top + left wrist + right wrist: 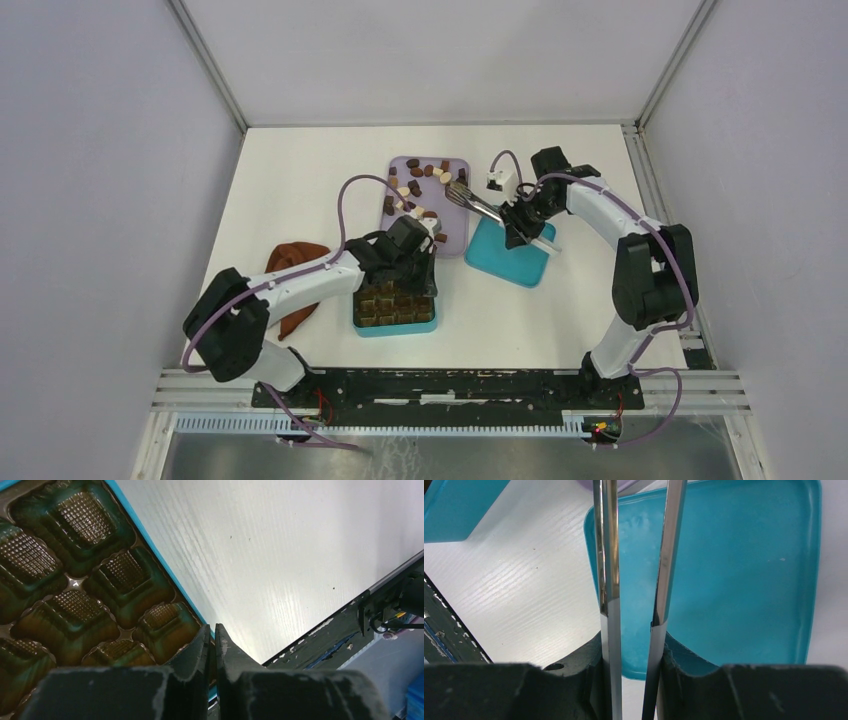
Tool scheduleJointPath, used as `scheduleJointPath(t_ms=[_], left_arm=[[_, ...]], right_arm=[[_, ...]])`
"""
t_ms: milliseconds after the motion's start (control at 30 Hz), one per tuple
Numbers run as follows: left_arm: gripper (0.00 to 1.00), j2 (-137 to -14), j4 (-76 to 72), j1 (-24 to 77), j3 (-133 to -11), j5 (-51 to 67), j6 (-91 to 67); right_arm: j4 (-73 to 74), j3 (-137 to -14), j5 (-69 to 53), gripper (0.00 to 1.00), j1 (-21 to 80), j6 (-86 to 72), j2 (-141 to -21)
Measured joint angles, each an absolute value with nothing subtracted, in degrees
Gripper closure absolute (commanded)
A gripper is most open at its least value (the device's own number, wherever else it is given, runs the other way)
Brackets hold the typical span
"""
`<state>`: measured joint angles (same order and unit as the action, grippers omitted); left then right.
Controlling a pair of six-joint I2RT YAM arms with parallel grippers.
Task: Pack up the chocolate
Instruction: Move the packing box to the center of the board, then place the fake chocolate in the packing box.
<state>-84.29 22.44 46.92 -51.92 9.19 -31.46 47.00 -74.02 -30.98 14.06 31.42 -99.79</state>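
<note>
Several small brown and cream chocolate pieces (415, 187) lie scattered on a lavender tray (452, 232). In front of the tray stands the teal box (395, 326) with its brown gridded insert (75, 610); the cells seen in the left wrist view hold nothing. My left gripper (428, 272) (212, 630) hangs over the box's right edge, jaws shut with nothing between them. My right gripper (520, 222) (631, 645) is shut on metal tongs (478, 206) (606, 555). The tongs' tips reach the tray's right edge and show no chocolate.
The teal lid (510, 255) (749, 580) lies flat under the right gripper, right of the box. A reddish-brown cloth (293, 275) is bunched left of the box beside the left arm. The black base rail (350, 625) runs along the near table edge.
</note>
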Motion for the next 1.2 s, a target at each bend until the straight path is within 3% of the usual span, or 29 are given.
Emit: scheduleJointPath(t_ms=[67,300,533,900,1200], left_arm=[[0.81,-84.1,21.7,47.0,-51.9,9.2,-31.4],[0.52,-74.7,21.2,47.0,-51.8,8.1,-30.5],[0.02,-63.1,23.5,47.0,-53.0,-0.3,-23.1],[0.0,-56.6,27.4,45.3,-56.4,-23.4,-7.7],[0.0,-52.6,26.5,44.7,-46.5,-37.8,-4.9]], right_arm=[[46.9,-73.9,-31.0,1.0,13.8,31.4,-99.4],[46.4,-73.9,-31.0,1.0,13.6,31.4,-99.3],[46.3,-73.9,-31.3,1.0,13.6,31.9,-99.2],[47.0,-73.2,-32.6,1.0,14.8,34.5,-94.4],[48.1,-71.0,-31.7,1.0,20.8,37.5,-90.8]])
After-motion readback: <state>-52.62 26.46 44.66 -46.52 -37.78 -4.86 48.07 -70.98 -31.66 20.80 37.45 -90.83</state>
